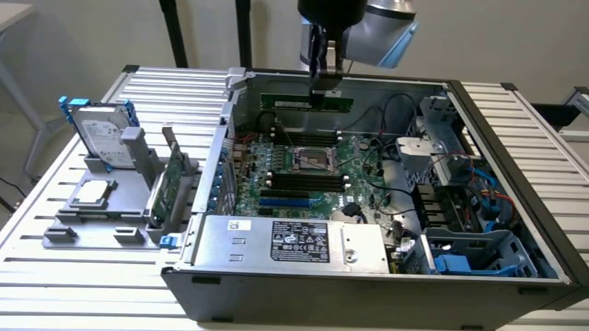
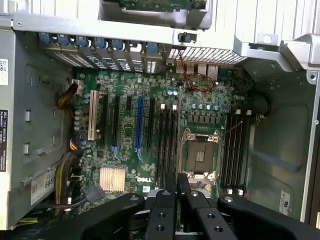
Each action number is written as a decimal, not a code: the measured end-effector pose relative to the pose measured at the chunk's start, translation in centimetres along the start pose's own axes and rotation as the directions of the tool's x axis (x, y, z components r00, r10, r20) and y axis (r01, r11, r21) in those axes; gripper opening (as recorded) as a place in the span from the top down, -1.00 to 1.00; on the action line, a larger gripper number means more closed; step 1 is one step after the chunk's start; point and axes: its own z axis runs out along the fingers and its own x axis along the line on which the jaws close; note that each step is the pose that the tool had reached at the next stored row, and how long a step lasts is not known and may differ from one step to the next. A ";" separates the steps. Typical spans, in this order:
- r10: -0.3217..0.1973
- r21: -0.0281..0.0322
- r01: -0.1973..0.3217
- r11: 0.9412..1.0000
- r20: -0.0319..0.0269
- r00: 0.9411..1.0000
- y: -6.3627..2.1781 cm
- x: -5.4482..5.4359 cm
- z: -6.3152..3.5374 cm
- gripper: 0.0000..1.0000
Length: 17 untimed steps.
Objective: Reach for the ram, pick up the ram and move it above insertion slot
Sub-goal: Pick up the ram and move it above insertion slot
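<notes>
One gripper (image 1: pixel 324 88) hangs over the far side of the open metal computer case (image 1: pixel 368 276), its fingers (image 2: pixel 167 200) drawn narrow and pinching one ram (image 1: pixel 307 102), a long thin green board held level, edge-on, above the green motherboard (image 1: pixel 304 172) with its rows of long black slots (image 1: pixel 308 181).

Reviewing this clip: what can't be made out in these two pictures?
- Exterior view: the hand covers the middle of the ram it holds over the motherboard.
- Exterior view: the arm's top is cut by the edge.
- Exterior view: print on the label is too small.
- Wrist view: the fingers hide the ram.
</notes>
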 end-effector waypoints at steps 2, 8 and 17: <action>0.004 0.000 -0.004 1.000 0.000 1.000 -0.31 -0.1 0.09 0.73; 0.019 0.002 -0.019 1.000 0.000 1.000 -1.04 -0.4 0.38 0.73; 0.024 0.019 -0.024 1.000 -0.012 1.000 -1.24 -1.6 0.86 0.73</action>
